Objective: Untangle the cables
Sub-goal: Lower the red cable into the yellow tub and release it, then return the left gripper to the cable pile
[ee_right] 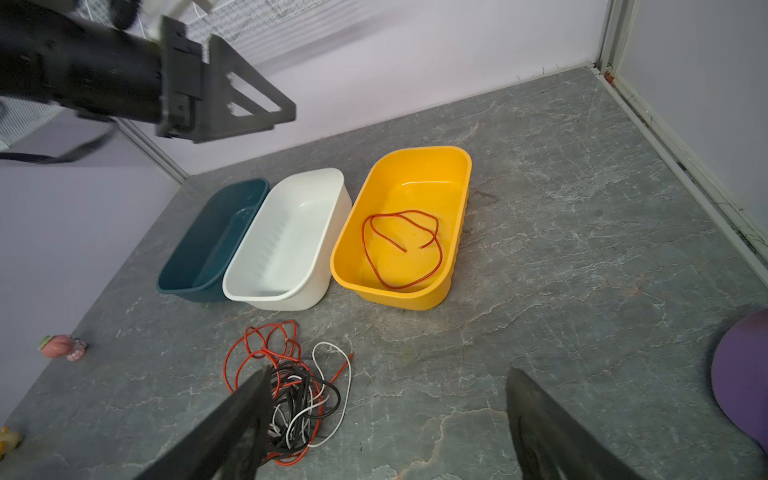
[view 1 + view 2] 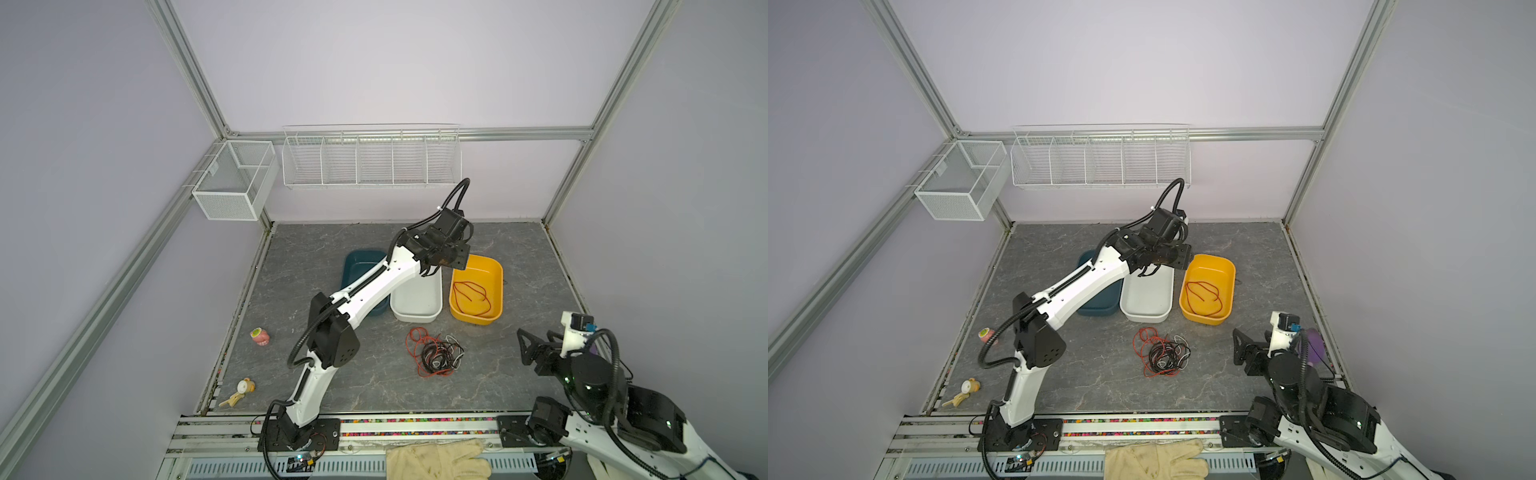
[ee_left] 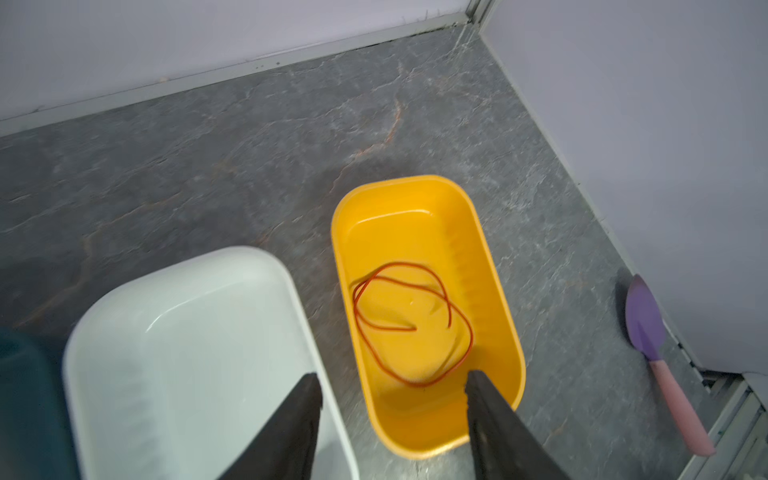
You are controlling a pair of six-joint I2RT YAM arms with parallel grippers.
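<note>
Most cables (image 2: 434,353) sit knotted on the surface (image 2: 374,382). One red cable (image 2: 471,297) lies loose in the yellow bin (image 2: 484,264) behind them, probably sorted by colour. Left pincer (image 3: 392,376) hangs over it, partly open, looks empty. Right pincer (image 1: 388,370) gapes wide beside the knotted ones, empty too.

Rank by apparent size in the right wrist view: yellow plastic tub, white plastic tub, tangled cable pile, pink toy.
1. Yellow plastic tub and white plastic tub: look alike, unranked.
2. Tangled cable pile: nearer the camera, partly hidden, so unsure.
3. Pink toy: smallest.
</note>
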